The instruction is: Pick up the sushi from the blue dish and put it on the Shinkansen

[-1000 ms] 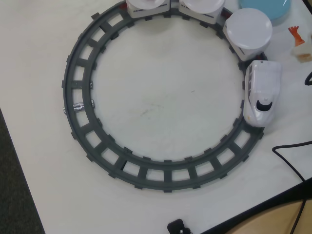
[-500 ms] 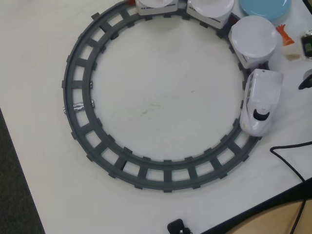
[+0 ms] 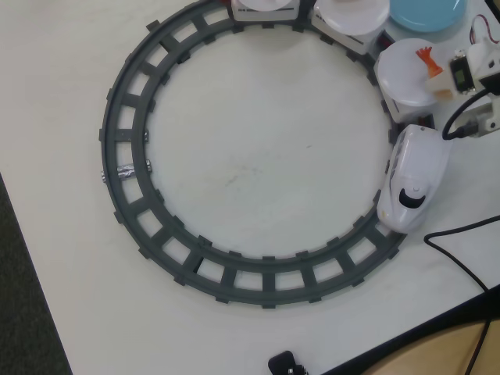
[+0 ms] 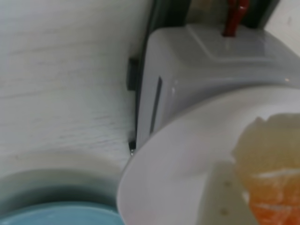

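The sushi, with orange topping and a reddish tail, is held in my gripper over the right edge of the round white plate on the car just behind the Shinkansen's nose. In the wrist view the sushi fills the lower right, pressed against one pale finger, just above that white plate. I cannot tell whether it touches the plate. The blue dish lies at the top right, empty as far as it shows. It also shows in the wrist view.
A dark grey ring of track covers most of the white table. Two more white-plated cars stand on the track at the top. Black cables run along the right side. The table edge runs diagonally at lower right.
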Controlling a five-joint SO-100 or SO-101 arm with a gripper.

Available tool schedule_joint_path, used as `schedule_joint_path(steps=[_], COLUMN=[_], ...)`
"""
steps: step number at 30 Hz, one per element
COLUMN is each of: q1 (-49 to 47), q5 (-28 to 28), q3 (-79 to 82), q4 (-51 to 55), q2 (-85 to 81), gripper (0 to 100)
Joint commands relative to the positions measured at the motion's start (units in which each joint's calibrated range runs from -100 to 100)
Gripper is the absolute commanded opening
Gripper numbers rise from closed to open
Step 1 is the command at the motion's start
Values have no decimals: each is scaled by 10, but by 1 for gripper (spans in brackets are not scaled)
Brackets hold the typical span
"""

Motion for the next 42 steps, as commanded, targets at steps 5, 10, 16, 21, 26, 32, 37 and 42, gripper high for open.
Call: schedule_joint_path(steps=[5, 10, 16, 21, 26, 32, 37, 42], q1=[-6, -7, -23, -40, -31, 60, 193, 279], q5=[-3, -3, -3, -3, -30, -110, -195, -216], q3=[-62, -60, -54, -54, -66, -72, 31, 272], q4=[-6, -14, 13, 56, 74, 79, 63, -57], q2=[60, 63, 63, 61, 20, -148, -279, -395], gripper=[3, 3, 13, 27, 28, 28, 28, 28])
